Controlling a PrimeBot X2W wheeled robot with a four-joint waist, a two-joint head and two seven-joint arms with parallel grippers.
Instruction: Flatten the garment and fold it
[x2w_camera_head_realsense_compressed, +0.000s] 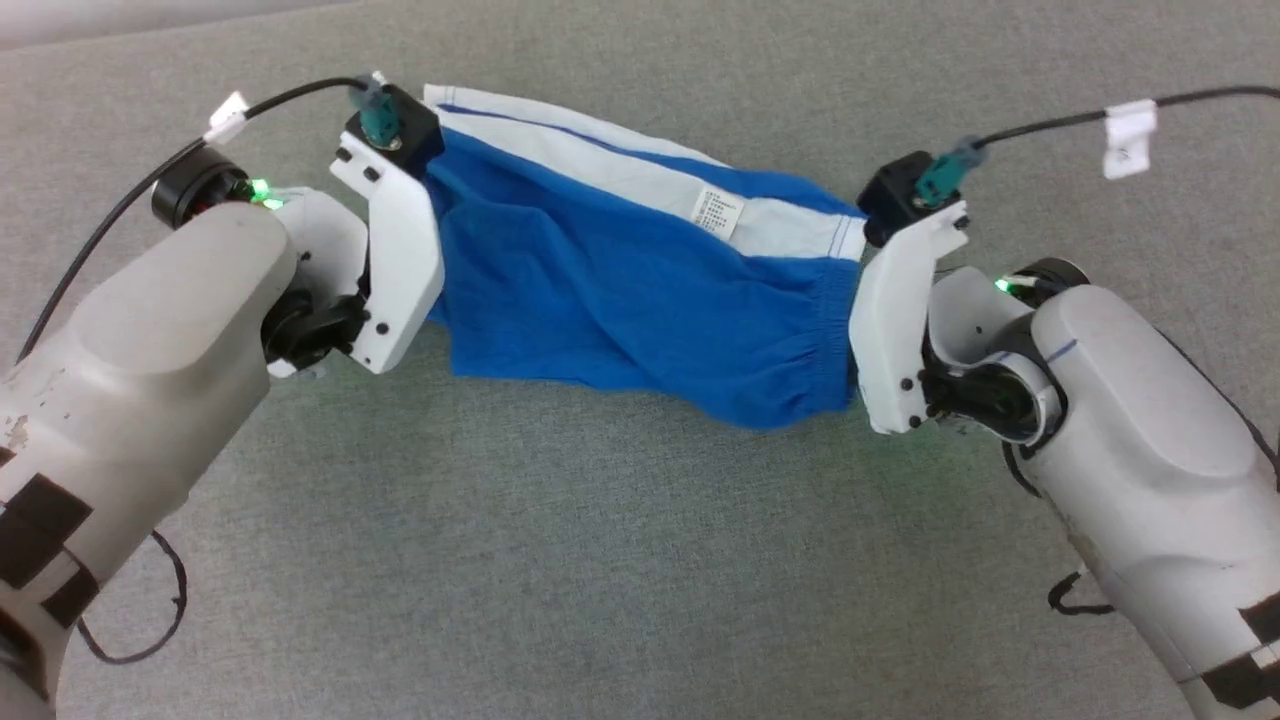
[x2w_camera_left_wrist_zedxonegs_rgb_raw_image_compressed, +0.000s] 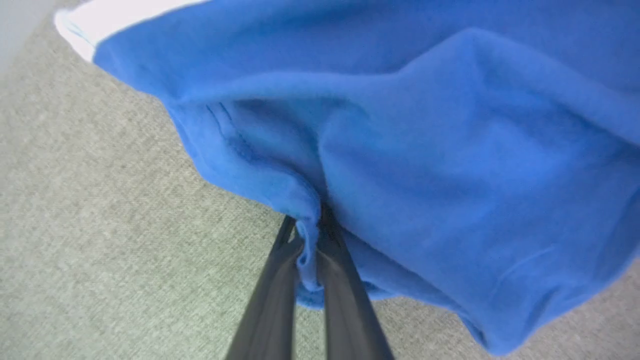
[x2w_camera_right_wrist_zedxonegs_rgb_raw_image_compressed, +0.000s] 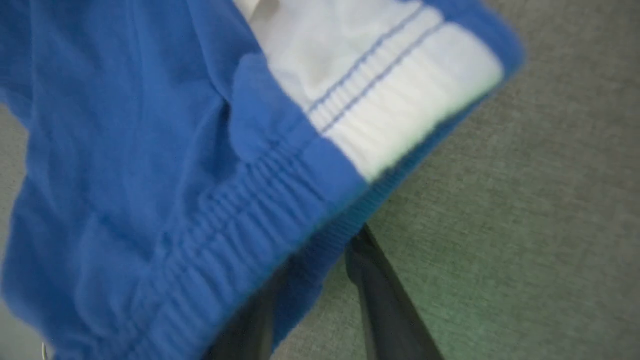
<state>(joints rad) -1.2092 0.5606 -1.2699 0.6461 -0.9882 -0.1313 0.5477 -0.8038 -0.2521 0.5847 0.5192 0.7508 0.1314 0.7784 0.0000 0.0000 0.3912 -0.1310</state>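
Garment x1 (x2w_camera_head_realsense_compressed: 620, 300), L claw (x2w_camera_left_wrist_zedxonegs_rgb_raw_image_compressed: 306, 235), R claw (x2w_camera_right_wrist_zedxonegs_rgb_raw_image_compressed: 325, 265)

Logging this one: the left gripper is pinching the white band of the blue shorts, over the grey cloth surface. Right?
No. The left gripper is pinching a blue fold of the blue shorts, not the white band, over the grey cloth surface. The left wrist view shows it.
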